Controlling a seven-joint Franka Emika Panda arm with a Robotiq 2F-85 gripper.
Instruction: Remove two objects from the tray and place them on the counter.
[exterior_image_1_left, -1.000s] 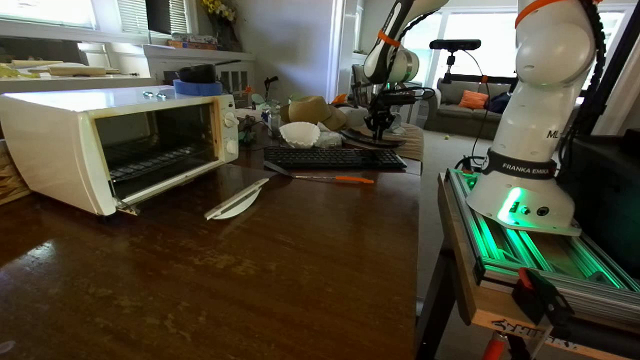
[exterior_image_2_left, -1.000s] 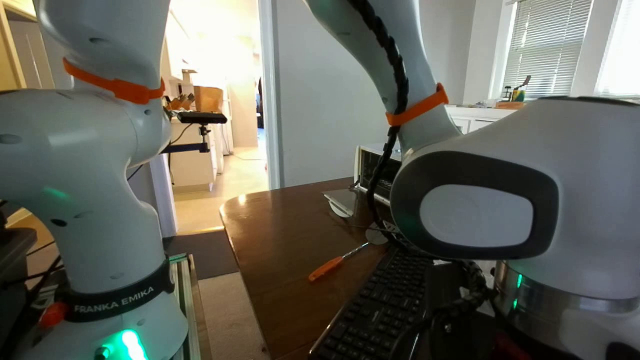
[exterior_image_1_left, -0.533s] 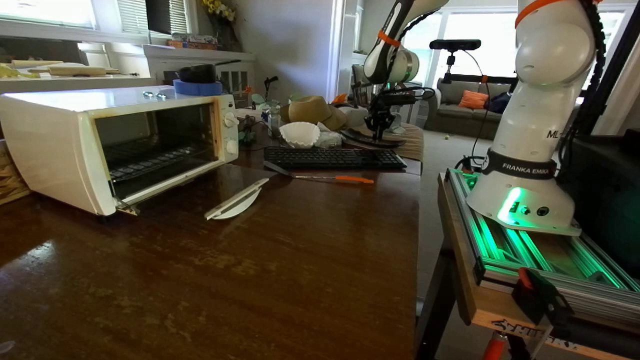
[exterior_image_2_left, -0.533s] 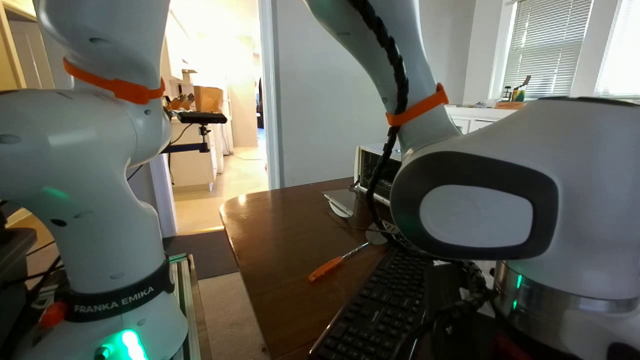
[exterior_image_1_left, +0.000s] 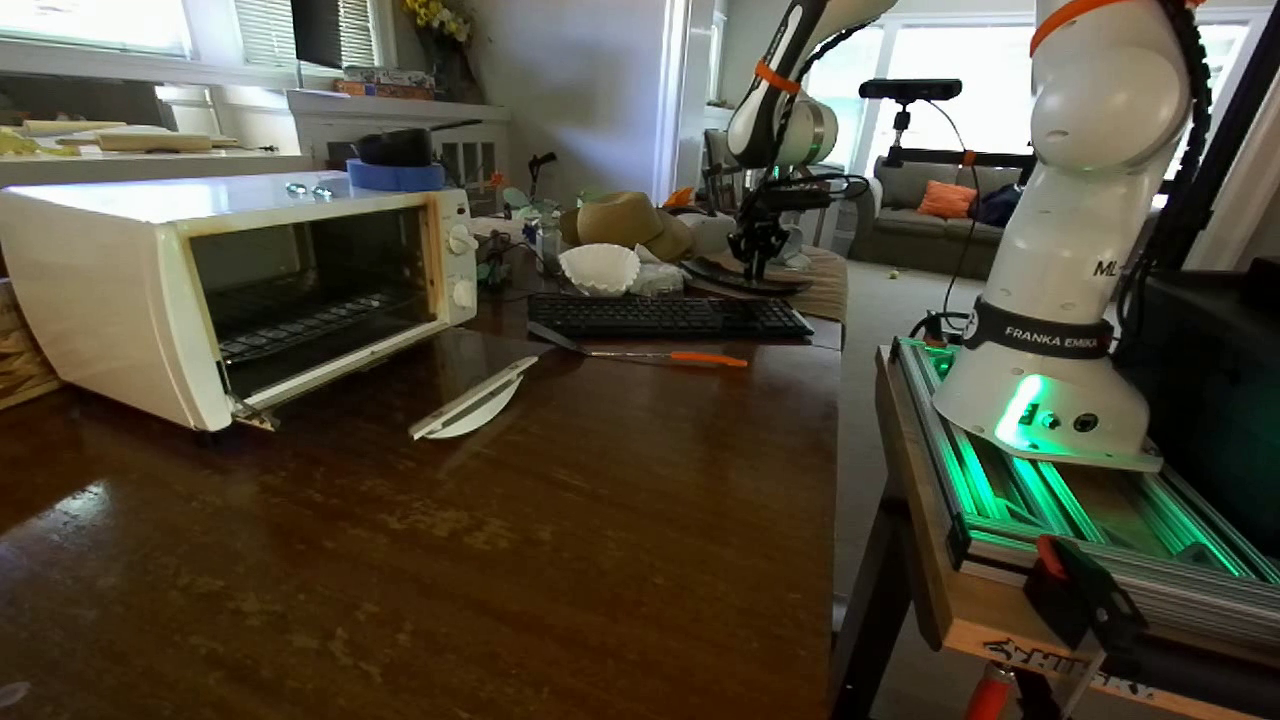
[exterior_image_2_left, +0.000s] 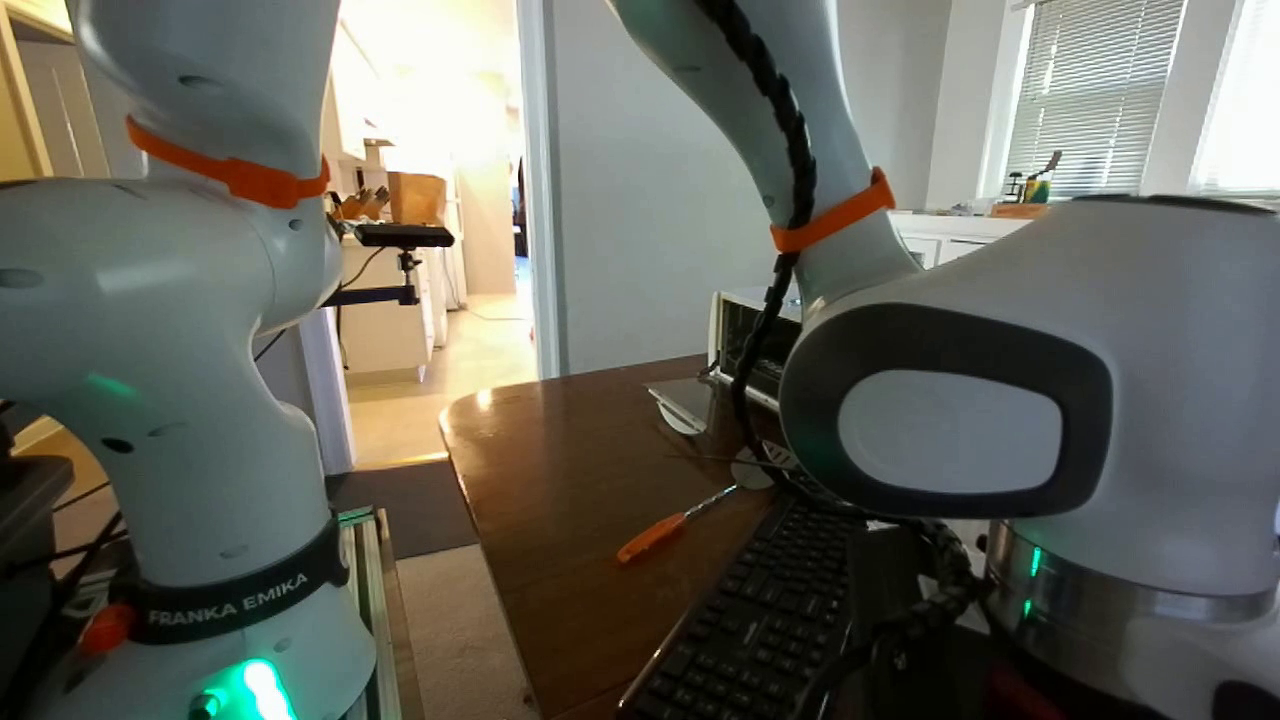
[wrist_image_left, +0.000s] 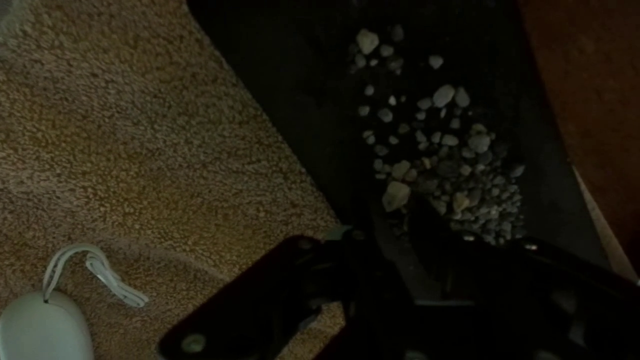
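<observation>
Spreading toward one o'clock from the pincer (wrist_image_left: 397, 215) in the wrist view, pebbles (wrist_image_left: 447, 167) lie on the tray (wrist_image_left: 310, 115), its length running eleven-to-five; jaws apart or together, I cannot tell.

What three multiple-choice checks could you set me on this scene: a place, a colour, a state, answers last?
1. Where do the pebbles lie?
A) On the keyboard
B) On the tray
C) On the couch

2. What colour is the spatula handle?
A) Green
B) Blue
C) Orange

3. How is the door of the toaster oven?
A) Lowered
B) Shut
C) Swung upward

1 B: the wrist view shows them there.
2 C: both exterior views show it orange.
3 A: in an exterior view it lies folded down, the rack exposed.
</observation>
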